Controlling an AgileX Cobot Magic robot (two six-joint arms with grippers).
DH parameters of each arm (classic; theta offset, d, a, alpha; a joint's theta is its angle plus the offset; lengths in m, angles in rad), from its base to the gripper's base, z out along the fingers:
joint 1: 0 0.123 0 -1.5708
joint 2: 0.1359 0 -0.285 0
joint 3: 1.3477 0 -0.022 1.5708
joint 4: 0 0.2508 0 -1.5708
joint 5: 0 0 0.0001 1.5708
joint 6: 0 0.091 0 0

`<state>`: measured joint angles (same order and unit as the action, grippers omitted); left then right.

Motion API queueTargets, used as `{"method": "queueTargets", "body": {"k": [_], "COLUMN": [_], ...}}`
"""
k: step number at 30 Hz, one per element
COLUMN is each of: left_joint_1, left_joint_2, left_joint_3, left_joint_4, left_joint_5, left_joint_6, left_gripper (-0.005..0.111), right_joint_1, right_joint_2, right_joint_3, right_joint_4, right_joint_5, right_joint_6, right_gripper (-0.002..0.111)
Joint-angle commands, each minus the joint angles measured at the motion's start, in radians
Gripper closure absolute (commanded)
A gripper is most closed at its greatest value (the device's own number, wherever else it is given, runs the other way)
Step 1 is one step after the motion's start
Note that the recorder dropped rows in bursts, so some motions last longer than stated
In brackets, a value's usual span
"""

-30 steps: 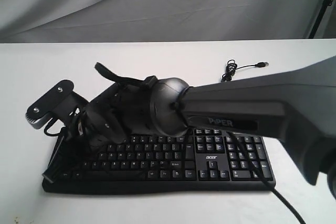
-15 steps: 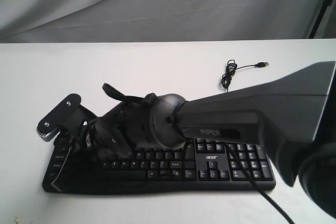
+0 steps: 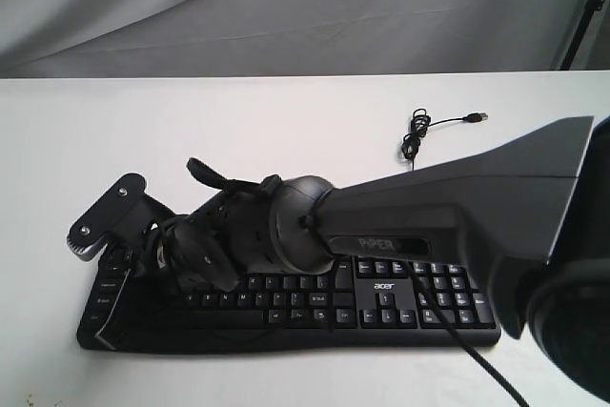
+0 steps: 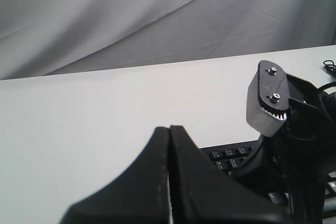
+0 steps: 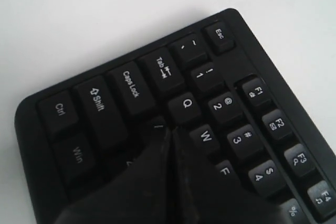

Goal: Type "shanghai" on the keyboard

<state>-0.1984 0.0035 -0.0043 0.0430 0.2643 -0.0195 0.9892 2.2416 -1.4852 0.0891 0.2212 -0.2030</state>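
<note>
**Acer keyboard** [image 3: 419, 304]: black, lying flat on the white surface [image 3: 267, 116]. Its USB cable [image 3: 416, 135] lies loose behind it.

**Right jaws:** pressed together and empty, making one narrow tip suited to single keys. The tip rests on the keyboard's key beside Caps Lock [image 5: 131, 84] and next to Q [image 5: 186, 103], probably A.

**Left jaws:** closed and empty, held up well away from the keyboard, apparently leaving room.

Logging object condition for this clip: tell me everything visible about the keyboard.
The keyboard is a wide, flat, black plastic full-size model with white legends, number pad and acer logo. It lies flat on the white table, its letter section mostly hidden behind the right arm. The shut right end effector meets the key next to Caps Lock.
</note>
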Motion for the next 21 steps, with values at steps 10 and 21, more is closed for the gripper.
{"method": "queueTargets", "body": {"k": [10,21], "left_joint_1": [-0.004,-0.004], "left_joint_2": [-0.003,-0.003], "left_joint_3": [0.004,0.004], "left_joint_4": [0.001,0.001], "left_joint_5": [-0.005,-0.005], "left_joint_6": [-0.003,-0.003], "left_gripper": [0.107,0.107], "right_joint_1": [-0.013,-0.013], "right_joint_2": [-0.001,-0.001], "right_joint_3": [0.002,0.002], "right_joint_4": [0.001,0.001], "right_joint_5": [0.014,0.022], "right_joint_6": [-0.017,-0.017], "right_gripper": [0.108,0.108]}}
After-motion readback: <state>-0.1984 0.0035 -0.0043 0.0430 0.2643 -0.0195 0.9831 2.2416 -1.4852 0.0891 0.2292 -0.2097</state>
